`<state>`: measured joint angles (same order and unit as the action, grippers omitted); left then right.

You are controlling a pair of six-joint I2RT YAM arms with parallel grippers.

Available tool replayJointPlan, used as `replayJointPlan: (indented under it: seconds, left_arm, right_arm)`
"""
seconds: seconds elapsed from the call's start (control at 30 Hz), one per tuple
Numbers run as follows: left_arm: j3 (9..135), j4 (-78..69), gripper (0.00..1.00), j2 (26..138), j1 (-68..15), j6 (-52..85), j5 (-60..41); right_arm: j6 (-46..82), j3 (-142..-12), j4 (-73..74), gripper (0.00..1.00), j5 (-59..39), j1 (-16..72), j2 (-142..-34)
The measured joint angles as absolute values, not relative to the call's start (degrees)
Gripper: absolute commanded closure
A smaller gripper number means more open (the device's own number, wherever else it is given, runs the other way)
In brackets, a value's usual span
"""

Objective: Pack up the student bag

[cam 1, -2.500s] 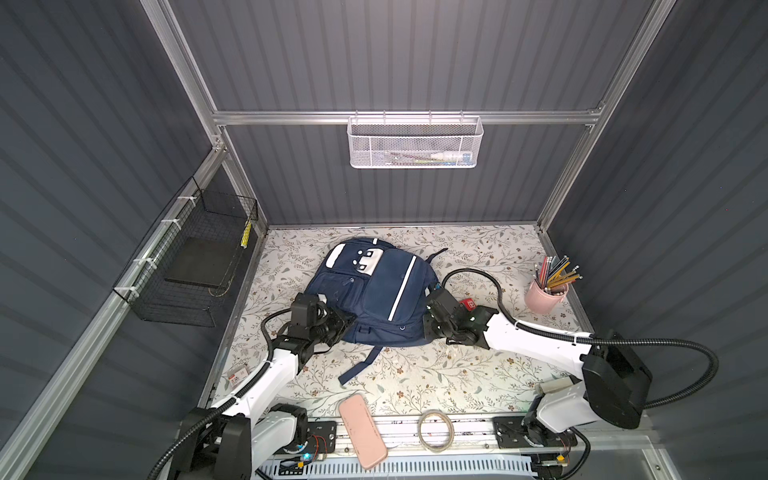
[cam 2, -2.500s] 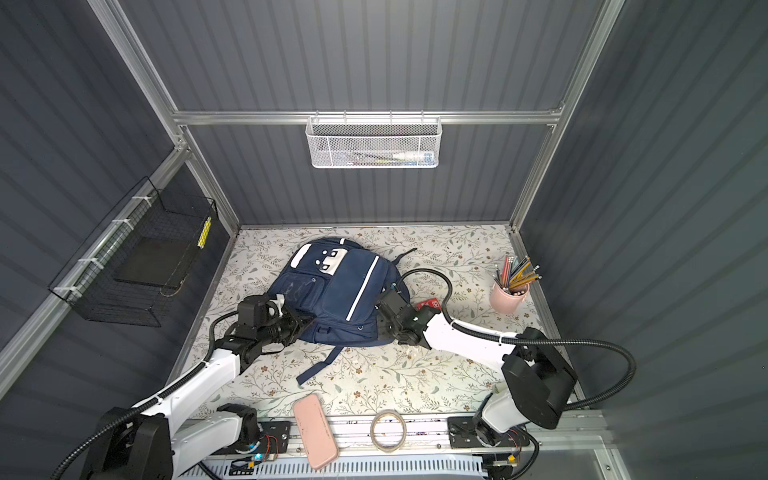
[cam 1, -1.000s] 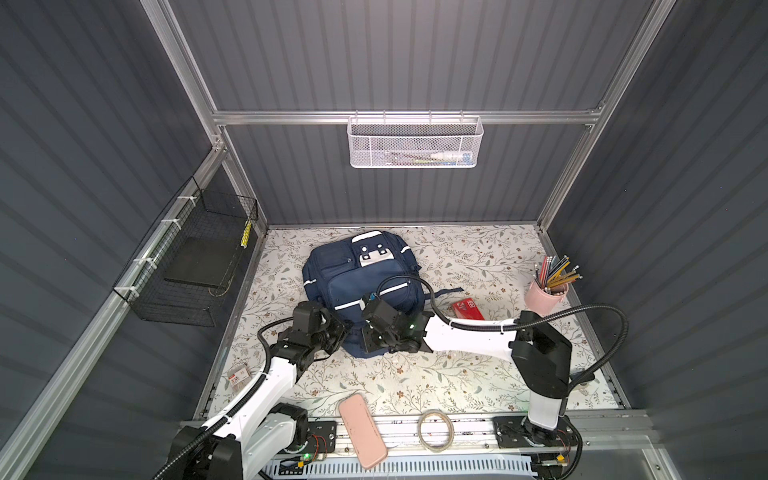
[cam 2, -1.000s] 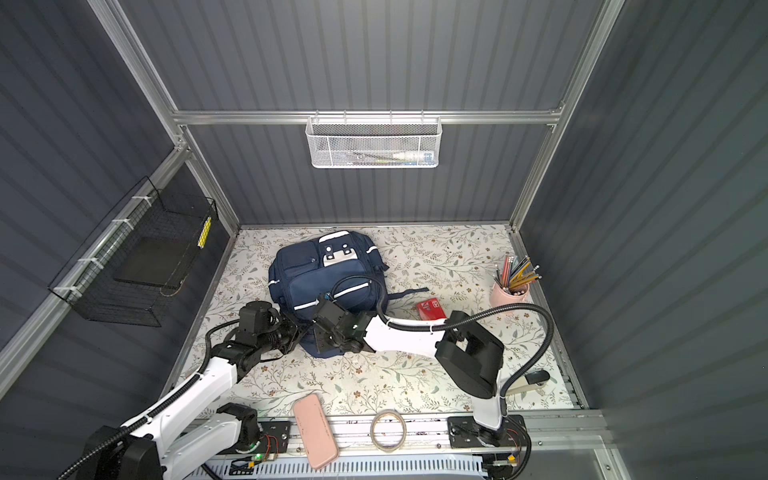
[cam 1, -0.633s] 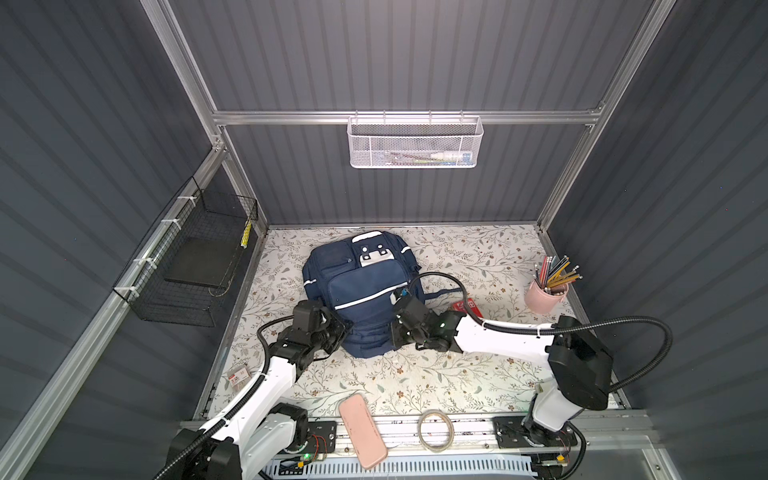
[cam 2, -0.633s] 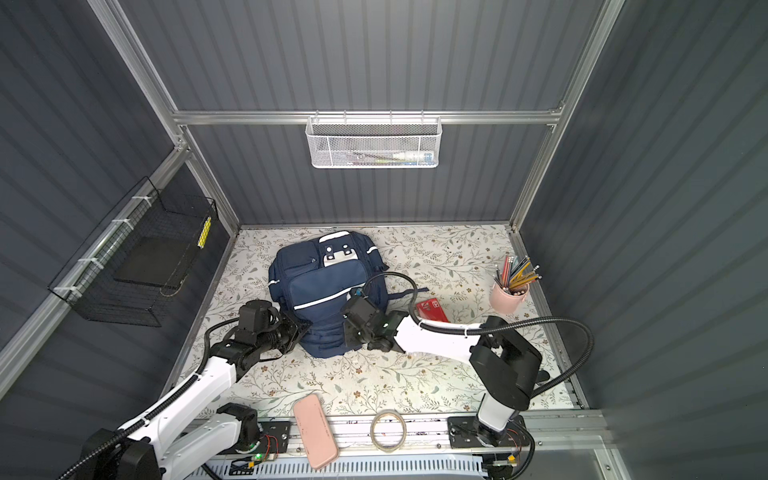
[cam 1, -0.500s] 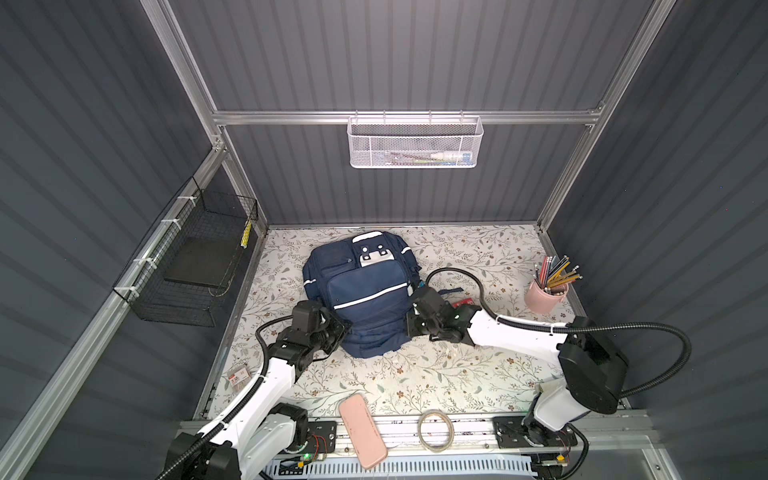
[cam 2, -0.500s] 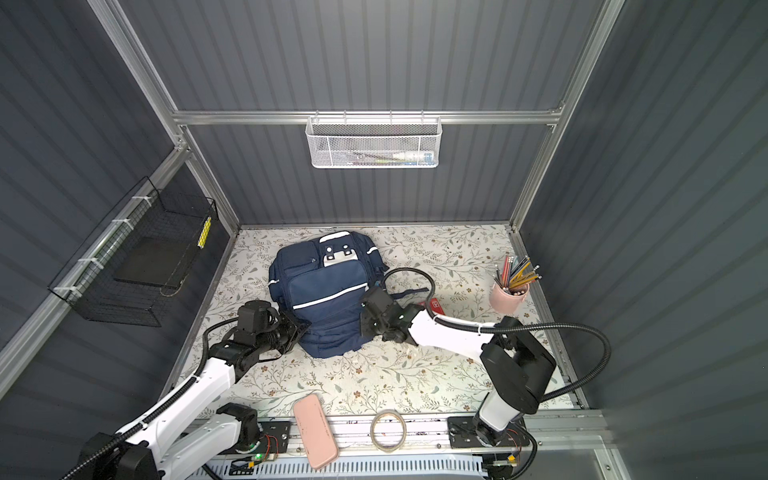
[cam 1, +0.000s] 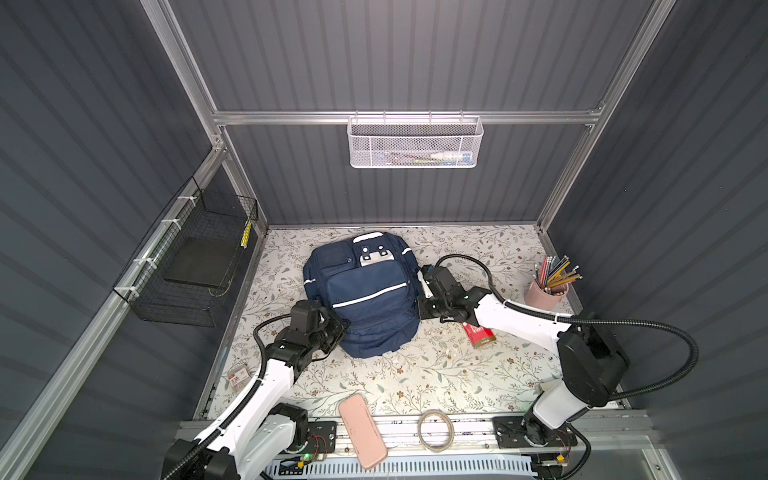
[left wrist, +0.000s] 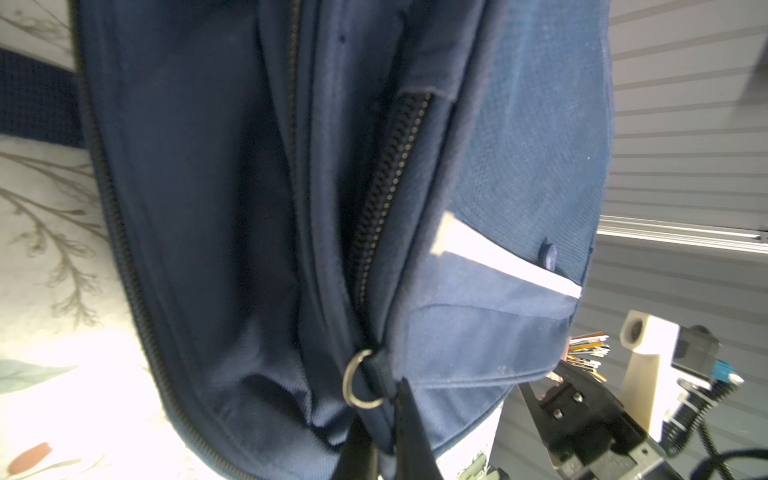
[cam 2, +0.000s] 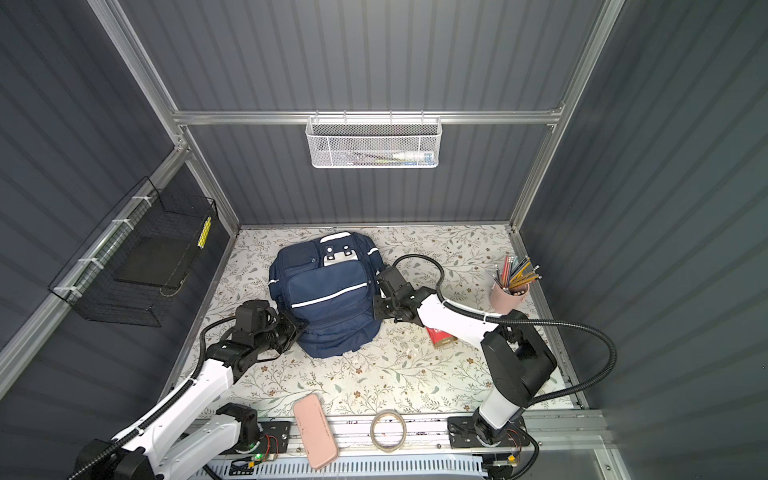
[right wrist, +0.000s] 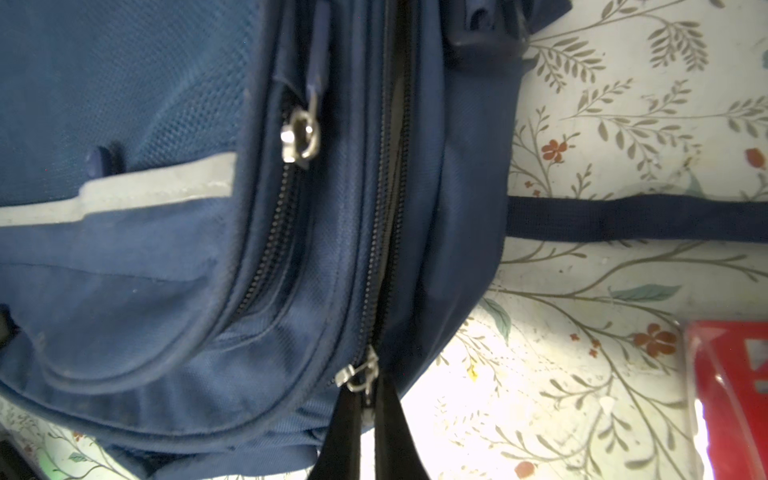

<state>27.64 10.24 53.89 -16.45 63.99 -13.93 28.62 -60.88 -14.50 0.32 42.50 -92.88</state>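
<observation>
Since a second ago the right arm has been swung back from the bag's lower edge to its right side. The bag [cam 1: 365, 291] is unmoved: front up, left of centre on the counter [cam 1: 415, 374] in both top views.

At the bag's lower left, the left hand [cam 1: 340, 328] is pinched shut on a ring pull [left wrist: 361, 384]. At the right flank, the right hand [cam 1: 420, 308] is clamped narrow on a slider [right wrist: 359, 374], with a red packet [cam 1: 480, 334] nearby.

Zip-opening is judged to be the step. Each pull is best drawn along its line of teeth, not lifted. The bag should be steadied by the opposite hand so fabric is not bunched.
</observation>
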Motion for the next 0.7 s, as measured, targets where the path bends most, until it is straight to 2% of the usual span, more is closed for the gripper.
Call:
replayJointPlan:
  seconds: [0.2, 0.23, 0.3, 0.33, 0.37, 0.4, 0.47, 0.53, 0.7]
  left_arm:
    - [31.7, 13.8, 0.91, 58.1, -13.7, 59.9, -13.2]
    - [32.6, 14.4, 0.82, 58.9, -12.9, 59.0, -13.3]
    - [34.4, 14.6, 0.48, 60.3, -10.2, 57.3, -13.0]
    - [35.0, 14.2, 0.38, 60.8, -9.1, 56.9, -13.0]
    - [36.1, 13.7, 0.33, 61.8, -7.6, 56.3, -13.3]
    - [37.2, 13.4, 0.31, 62.7, -6.4, 55.9, -13.9]
    - [39.3, 13.6, 0.36, 64.2, -4.8, 55.2, -14.4]
    - [40.6, 15.1, 0.36, 64.0, -4.5, 55.1, -14.3]
    - [38.0, 16.3, 0.38, 54.5, -5.4, 60.9, -16.9]
  right_arm:
    - [28.2, -62.8, -21.6, 1.0, 10.7, 52.2, -91.7]
    - [28.4, -63.5, -22.8, 1.0, 11.7, 53.7, -91.9]
    - [29.4, -64.5, -23.9, 1.0, 12.6, 56.6, -92.4]
    - [29.9, -64.8, -23.9, 1.0, 12.5, 57.5, -92.5]
    - [30.7, -65.0, -23.8, 1.0, 12.1, 58.5, -92.8]
    - [31.6, -65.5, -23.8, 1.0, 11.6, 59.1, -93.3]
    - [32.7, -67.2, -23.5, 1.0, 10.2, 59.9, -95.4]
    - [33.1, -69.4, -22.9, 1.0, 8.9, 60.3, -98.0]
    - [33.0, -78.3, -21.2, 1.0, 6.2, 61.9, -105.6]
